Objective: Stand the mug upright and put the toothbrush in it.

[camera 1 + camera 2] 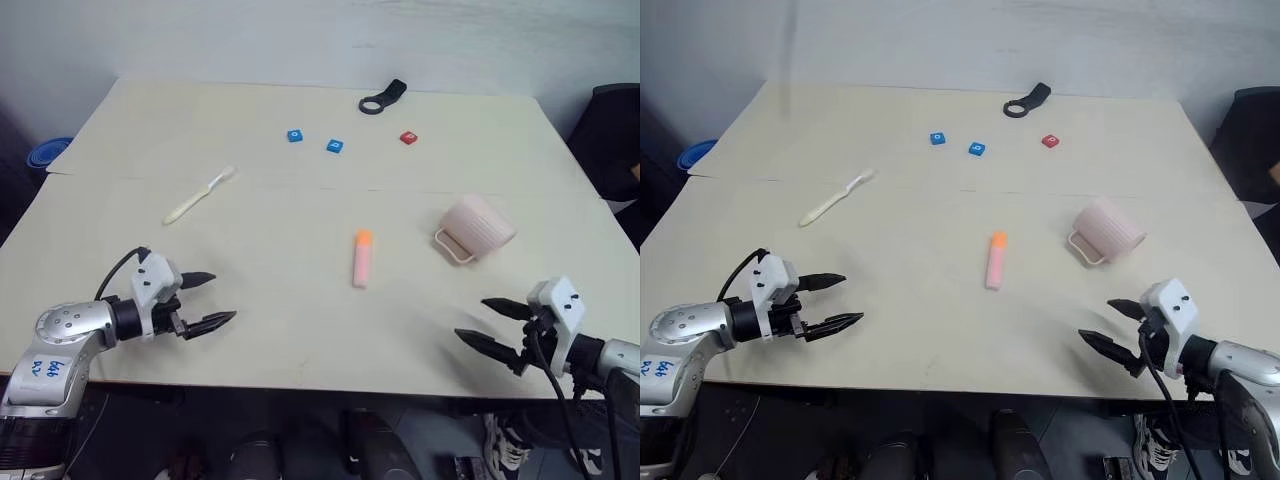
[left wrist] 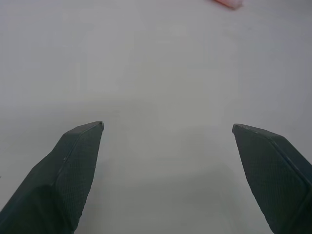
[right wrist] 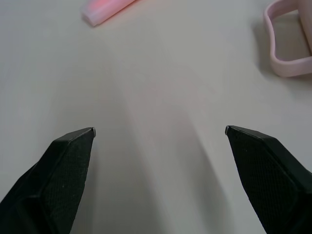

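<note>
Cream table (image 1: 300,330) holds tipped mug (image 1: 478,226) and toothbrush (image 1: 199,195); both grippers' jaws apart, empty

A pale cream counter (image 1: 300,320) fills most of the frame, with a seam running across it from left to right. At upper centre lie 2 blue cubes (image 1: 294,136) (image 1: 335,146), a red cube (image 1: 407,138) just right of them, and a black ring-ended tool (image 1: 383,98) above. The toothbrush (image 1: 199,195) lies slanted at centre left, bristle head toward the upper right. A pink stick with an orange tip (image 1: 362,258) lies near the centre. The mug (image 1: 474,229) lies on its side at centre right, handle toward the lower left.
</note>
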Motion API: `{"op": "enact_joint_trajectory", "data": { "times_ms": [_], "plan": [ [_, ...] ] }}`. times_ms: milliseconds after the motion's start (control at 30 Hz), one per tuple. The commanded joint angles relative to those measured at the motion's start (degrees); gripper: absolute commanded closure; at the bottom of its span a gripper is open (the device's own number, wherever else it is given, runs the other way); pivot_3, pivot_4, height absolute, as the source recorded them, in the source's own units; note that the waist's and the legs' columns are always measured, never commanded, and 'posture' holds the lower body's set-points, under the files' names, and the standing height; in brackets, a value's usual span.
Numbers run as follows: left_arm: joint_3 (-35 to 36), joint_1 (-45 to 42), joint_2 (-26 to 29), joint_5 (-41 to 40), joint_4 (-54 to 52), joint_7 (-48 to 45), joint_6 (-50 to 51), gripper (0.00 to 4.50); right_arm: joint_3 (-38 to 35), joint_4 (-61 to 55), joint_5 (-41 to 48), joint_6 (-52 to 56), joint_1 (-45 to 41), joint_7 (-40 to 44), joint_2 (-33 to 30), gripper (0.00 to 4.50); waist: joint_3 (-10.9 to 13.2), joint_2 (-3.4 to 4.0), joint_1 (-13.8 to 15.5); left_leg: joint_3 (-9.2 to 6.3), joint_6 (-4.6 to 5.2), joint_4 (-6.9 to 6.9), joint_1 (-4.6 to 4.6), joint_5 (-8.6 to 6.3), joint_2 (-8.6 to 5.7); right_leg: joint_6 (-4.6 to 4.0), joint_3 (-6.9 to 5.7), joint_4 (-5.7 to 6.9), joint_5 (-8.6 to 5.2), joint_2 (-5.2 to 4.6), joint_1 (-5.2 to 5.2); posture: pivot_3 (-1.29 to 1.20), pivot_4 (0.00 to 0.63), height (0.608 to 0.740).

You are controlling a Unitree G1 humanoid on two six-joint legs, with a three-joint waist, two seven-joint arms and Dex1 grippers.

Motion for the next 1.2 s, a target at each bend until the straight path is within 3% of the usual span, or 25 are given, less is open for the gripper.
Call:
{"op": "enact_joint_trajectory", "data": {
  "times_ms": [33,700,833,933,1033,1200],
  "plan": [
    [1.0,0.5,0.3,0.1,-0.6,-1.2,-2.9,0.00,-0.9,-0.6,-0.7,-1.1,-0.7,-0.4,-1.1,0.04,0.0,0.00,0.0,0.00,0.00,0.00,0.00,0.00,0.01,0.00,0.00,0.00,0.00,0.00,0.00,0.00,0.150,0.740],
    [1.7,0.1,-0.6,-2.8,-2.1,2.0,2.6,0.00,-0.2,-0.9,-0.4,1.5,-2.3,-3.6,0.5,0.04,0.0,0.00,0.0,0.01,0.00,0.00,0.01,0.00,0.02,0.00,0.01,0.01,0.00,-0.01,0.00,0.00,0.150,0.740],
    [1.7,-1.1,-0.7,-4.1,-2.3,2.2,3.9,0.00,0.5,-3.8,0.4,4.4,-3.0,-7.4,2.0,0.04,0.0,0.00,0.0,0.00,0.00,0.00,0.01,0.00,0.01,0.00,0.00,0.02,0.00,-0.01,0.00,0.00,0.150,0.740],
    [1.8,-3.0,-0.4,-5.6,-3.2,2.7,6.5,0.00,1.7,-9.7,3.2,11.2,-4.8,-15.8,7.0,0.04,0.0,-0.01,-0.1,-0.01,-0.03,0.00,0.01,0.02,0.03,0.00,0.01,0.05,0.00,-0.01,0.00,0.00,0.150,0.740],
    [3.0,-4.3,1.0,-8.3,-4.7,1.4,9.6,0.00,6.9,-18.5,6.9,18.1,-7.9,-26.6,16.4,0.04,0.0,-0.06,-0.4,-0.04,-0.07,-0.01,0.00,0.03,0.09,0.00,0.01,0.10,0.00,-0.01,-0.03,0.00,0.150,0.740],
    [1.2,-5.6,4.8,-7.5,-6.2,-2.6,9.9,0.00,16.9,-18.2,1.7,22.7,-15.0,-43.1,31.6,0.04,0.0,-0.07,-0.5,-0.07,-0.32,0.00,-0.01,0.08,0.12,-0.19,-0.05,0.21,-0.10,-0.02,-0.13,0.00,0.150,0.740]
  ]
}}
